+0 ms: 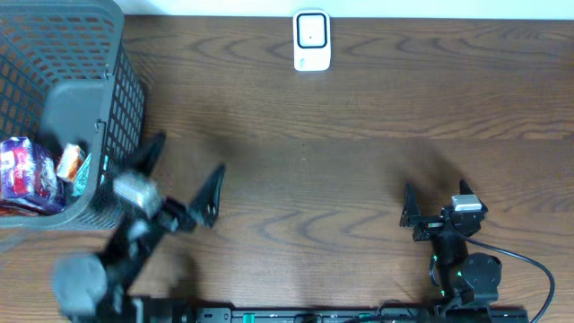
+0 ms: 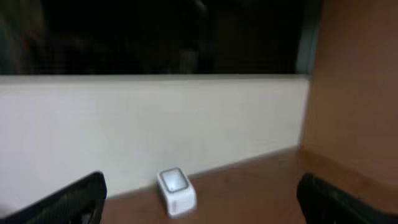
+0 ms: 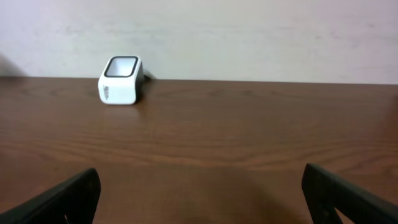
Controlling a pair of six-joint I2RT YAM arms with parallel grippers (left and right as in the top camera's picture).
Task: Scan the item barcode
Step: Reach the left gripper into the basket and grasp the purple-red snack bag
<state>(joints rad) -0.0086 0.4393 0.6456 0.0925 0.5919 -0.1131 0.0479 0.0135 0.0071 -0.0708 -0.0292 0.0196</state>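
The white barcode scanner (image 1: pixel 311 40) stands at the table's far edge, its window facing up; it also shows as the scanner (image 2: pixel 176 191) and the scanner (image 3: pixel 120 79) in the wrist views. Packaged items, one purple (image 1: pixel 22 170) and one orange and white (image 1: pixel 70 163), lie in the grey mesh basket (image 1: pixel 108 108) at the far left. My left gripper (image 1: pixel 186 170) hangs open and empty just right of the basket, blurred. In its own view the left gripper (image 2: pixel 202 205) holds nothing. My right gripper (image 1: pixel 438 199) is open and empty at the near right, as the right gripper (image 3: pixel 200 186) also shows.
Brown wooden table (image 1: pixel 341 152) spreads between the arms and the scanner. A white wall (image 3: pixel 249 37) runs behind the far edge. The basket stands tall beside the left arm.
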